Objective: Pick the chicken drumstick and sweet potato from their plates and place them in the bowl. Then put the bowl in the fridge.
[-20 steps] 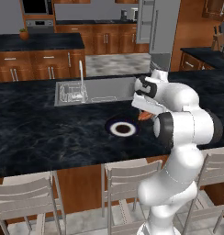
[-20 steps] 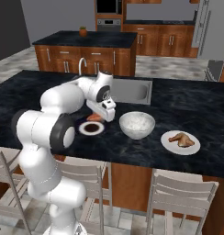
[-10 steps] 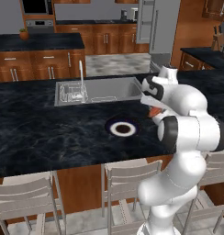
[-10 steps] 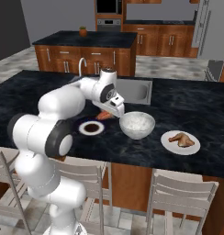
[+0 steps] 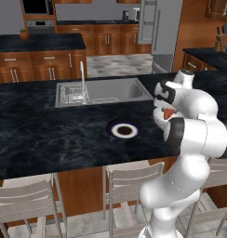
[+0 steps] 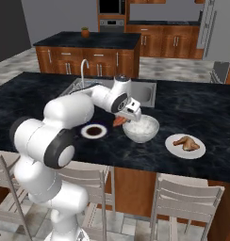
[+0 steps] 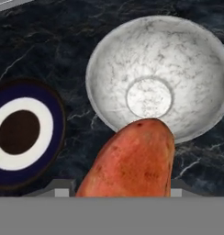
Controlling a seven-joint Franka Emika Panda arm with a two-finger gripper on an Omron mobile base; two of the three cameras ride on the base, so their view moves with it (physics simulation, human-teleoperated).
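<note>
The arm reaches forward over the dark counter (image 6: 192, 106), elbow bent, hand tilted down beside the bowl's (image 6: 141, 129) near-left rim. The gripper (image 6: 122, 118) pinches the sweet potato (image 7: 132, 160), whose orange tip hangs just over the bowl's edge in the hand view. The bowl (image 7: 157, 75) holds nothing. The black-rimmed plate (image 6: 94, 131) lies bare, left of the bowl. The drumstick (image 6: 187, 142) rests on a white plate (image 6: 174, 149) to the bowl's right.

text: none legible | labels: none | brands: none | numbers: none
</note>
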